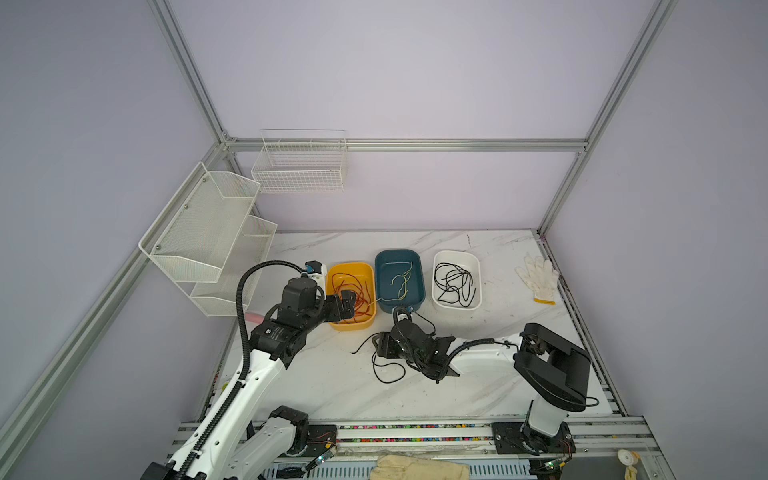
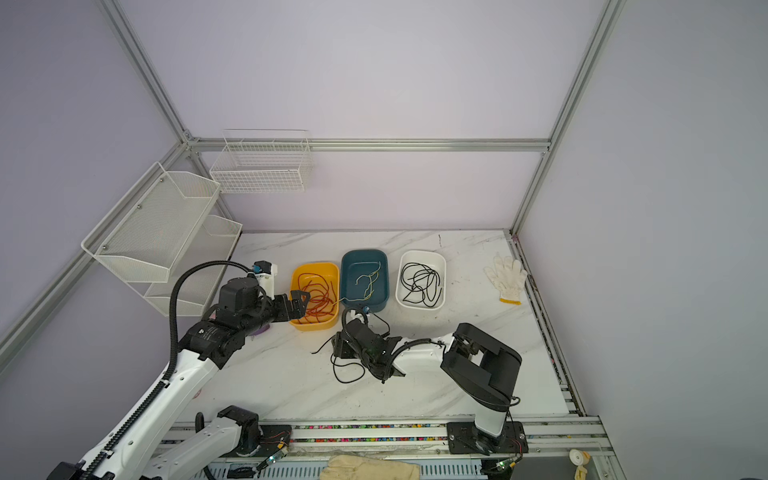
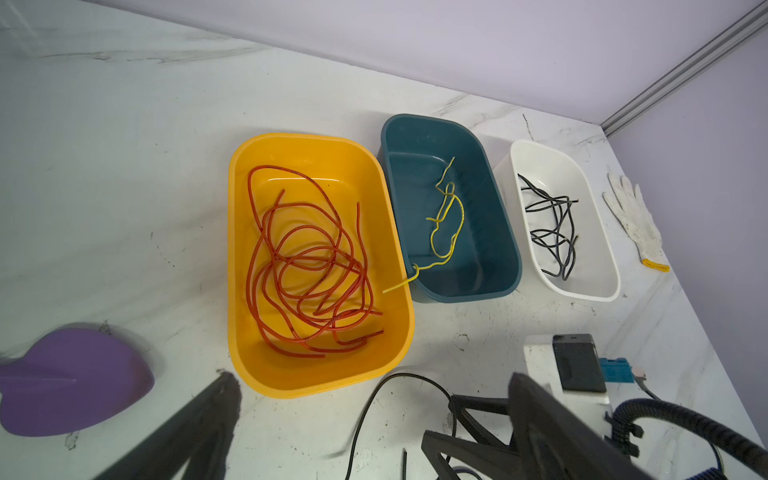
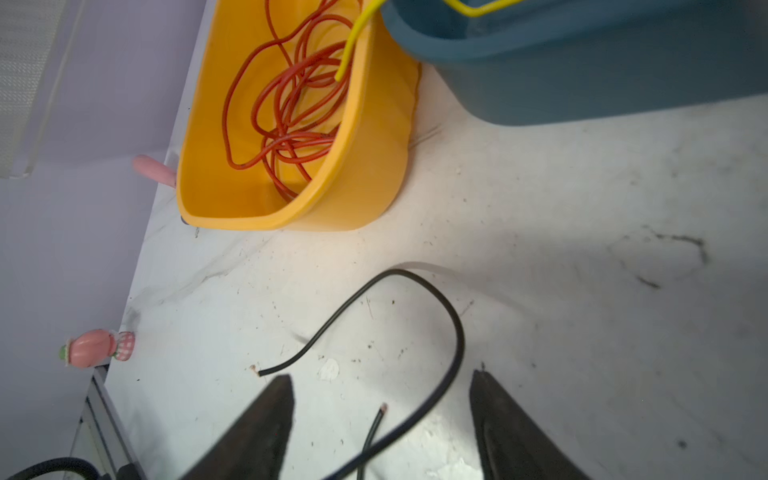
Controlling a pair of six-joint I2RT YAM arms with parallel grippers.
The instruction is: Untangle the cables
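Red-orange cables (image 3: 307, 266) lie in loose overlapping loops in the yellow tub (image 3: 291, 376), and the coil's long axis follows the tub's length. Yellow cables (image 3: 446, 216) stretch lengthwise down the teal tub (image 3: 419, 137). One end hooks over the rim and points into the yellow tub. Black cables (image 3: 552, 220) sit bundled in the white tub (image 3: 582, 286).

A loose black cable (image 4: 455, 328) curls in an open arch on the table (image 1: 332, 390) in front of the tubs, with one cut end pointing toward the table's left side. The right fingers (image 4: 257, 424) stand apart with this cable running between them, unpinched. The left fingers (image 3: 199, 419) are spread wide and empty by the yellow tub's near left edge.
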